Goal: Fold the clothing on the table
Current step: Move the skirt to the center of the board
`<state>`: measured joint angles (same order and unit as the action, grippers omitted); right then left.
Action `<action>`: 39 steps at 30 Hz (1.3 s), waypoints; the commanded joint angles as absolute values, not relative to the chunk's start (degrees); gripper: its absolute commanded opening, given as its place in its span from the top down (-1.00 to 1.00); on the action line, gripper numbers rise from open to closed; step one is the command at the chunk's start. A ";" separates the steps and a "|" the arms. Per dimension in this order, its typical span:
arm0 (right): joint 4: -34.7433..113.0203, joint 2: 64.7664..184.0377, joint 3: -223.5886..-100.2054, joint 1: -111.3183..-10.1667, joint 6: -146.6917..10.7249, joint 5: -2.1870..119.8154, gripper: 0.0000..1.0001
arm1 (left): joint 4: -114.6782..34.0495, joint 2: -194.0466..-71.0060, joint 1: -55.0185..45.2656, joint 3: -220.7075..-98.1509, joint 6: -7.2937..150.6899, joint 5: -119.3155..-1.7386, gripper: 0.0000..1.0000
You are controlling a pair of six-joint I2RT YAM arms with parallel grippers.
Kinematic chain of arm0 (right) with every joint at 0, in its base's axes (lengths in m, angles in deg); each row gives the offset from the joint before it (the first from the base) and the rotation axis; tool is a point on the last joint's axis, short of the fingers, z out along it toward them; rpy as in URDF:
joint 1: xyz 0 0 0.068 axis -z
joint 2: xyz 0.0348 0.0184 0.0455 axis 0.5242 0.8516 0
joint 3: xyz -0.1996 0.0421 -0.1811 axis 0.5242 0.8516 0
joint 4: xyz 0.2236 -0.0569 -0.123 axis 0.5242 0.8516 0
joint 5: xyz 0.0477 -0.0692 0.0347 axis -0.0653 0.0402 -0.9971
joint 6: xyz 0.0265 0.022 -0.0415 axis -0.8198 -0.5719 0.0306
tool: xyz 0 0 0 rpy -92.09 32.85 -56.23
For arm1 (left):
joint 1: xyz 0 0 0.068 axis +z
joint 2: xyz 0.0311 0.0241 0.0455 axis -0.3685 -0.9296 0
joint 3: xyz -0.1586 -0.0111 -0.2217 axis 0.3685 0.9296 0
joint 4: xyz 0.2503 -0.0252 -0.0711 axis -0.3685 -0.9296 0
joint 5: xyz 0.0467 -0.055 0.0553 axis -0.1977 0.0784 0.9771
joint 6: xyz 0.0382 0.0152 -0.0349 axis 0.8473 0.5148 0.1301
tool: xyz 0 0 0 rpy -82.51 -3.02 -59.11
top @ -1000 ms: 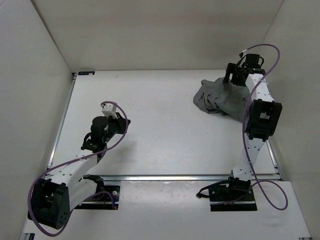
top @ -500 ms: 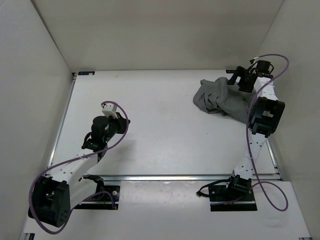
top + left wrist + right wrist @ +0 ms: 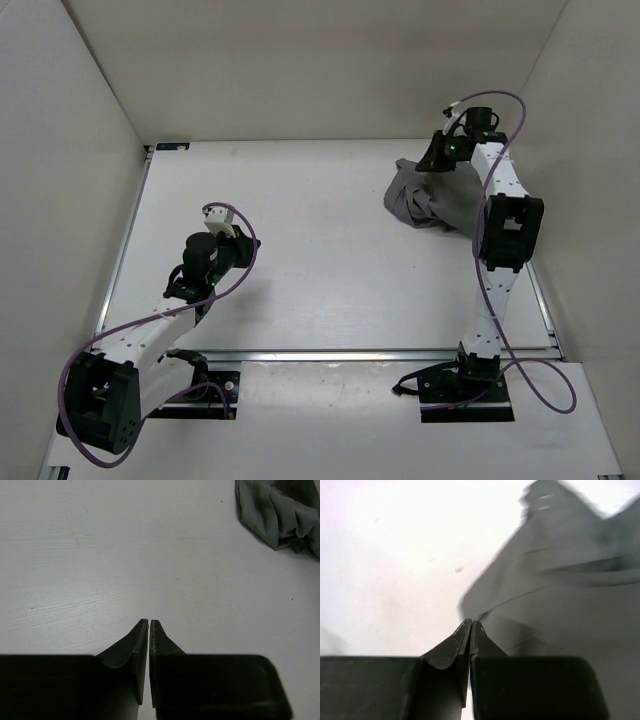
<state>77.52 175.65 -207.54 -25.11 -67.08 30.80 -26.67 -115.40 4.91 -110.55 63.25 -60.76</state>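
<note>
The clothing (image 3: 432, 200) is a dark grey crumpled heap at the far right of the white table (image 3: 320, 270). My right gripper (image 3: 434, 160) is over the heap's far edge, and in the right wrist view its shut tips (image 3: 470, 622) meet the edge of the blurred clothing (image 3: 560, 590). I cannot tell whether any fabric is pinched. My left gripper (image 3: 218, 216) hovers over bare table at the left, well away from the heap. Its fingers (image 3: 149, 621) stand shut with nothing between them, and a corner of the clothing (image 3: 280, 515) shows at the top right of the left wrist view.
White enclosure walls (image 3: 80, 120) close in the table on the left, back and right. A metal rail (image 3: 350, 354) runs along the near edge, with both arm bases on its near side. A purple cable (image 3: 505, 130) loops around the right arm.
The right gripper has swung left from the heap's right end to its far edge and has shut. The clothing's left edge has shifted slightly left. The left arm has hardly moved.
</note>
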 commanded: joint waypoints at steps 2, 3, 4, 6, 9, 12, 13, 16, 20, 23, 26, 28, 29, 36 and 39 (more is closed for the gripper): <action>76.87 156.56 -197.57 -31.08 -65.47 39.78 0.99 | -25.89 -113.64 4.66 -110.46 62.80 -60.70 0.64; 74.95 154.78 -194.49 -31.35 -66.35 41.83 0.77 | -26.16 -113.02 4.66 -110.38 62.80 -60.53 0.64; 73.45 152.07 -193.06 -31.09 -66.96 46.02 0.47 | -26.51 -112.76 4.49 -110.20 62.80 -60.44 0.65; 71.42 149.50 -189.20 -29.78 -67.06 50.01 0.11 | -26.68 -111.97 4.48 -109.85 62.71 -60.09 0.66; 72.90 151.77 -191.01 -28.54 -66.10 53.09 -0.19 | -26.51 -111.26 4.31 -109.06 62.62 -60.52 0.63; 74.40 155.37 -193.22 -28.71 -64.16 57.31 -0.34 | -26.25 -111.17 4.22 -108.97 62.10 -60.44 0.63; 74.49 156.69 -193.40 -28.72 -63.55 58.45 -0.36 | -26.25 -111.26 4.13 -109.14 62.01 -60.09 0.63; 76.85 162.40 -198.49 -28.98 -62.84 60.47 -0.37 | -26.25 -111.09 4.31 -109.15 62.10 -60.09 0.64; 81.16 170.05 -205.79 -29.24 -61.88 59.61 -0.24 | -26.51 -110.30 4.31 -108.88 62.45 -60.35 0.62; 82.75 171.03 -206.32 -30.73 -61.61 55.57 0.83 | -26.25 -110.56 4.66 -108.71 62.53 -59.65 0.62; 85.30 168.22 -203.70 -34.33 -61.61 51.61 1.00 | -25.90 -110.64 4.66 -108.62 62.10 -59.82 0.62; 84.08 160.09 -194.86 -37.66 -62.04 51.34 1.00 | -25.98 -110.38 4.75 -108.71 62.36 -59.65 0.64; 81.46 157.87 -188.63 -39.94 -62.57 51.08 1.00 | -25.90 -110.47 4.84 -108.62 61.92 -59.65 0.63; 76.16 140.10 -169.85 -47.44 -64.86 48.08 0.20 | -25.55 -110.38 4.22 -108.44 61.39 -59.65 0.61; 73.36 135.89 -167.83 -45.07 -65.38 49.23 0.09 | -26.60 -110.65 3.78 -108.79 61.04 -59.56 0.58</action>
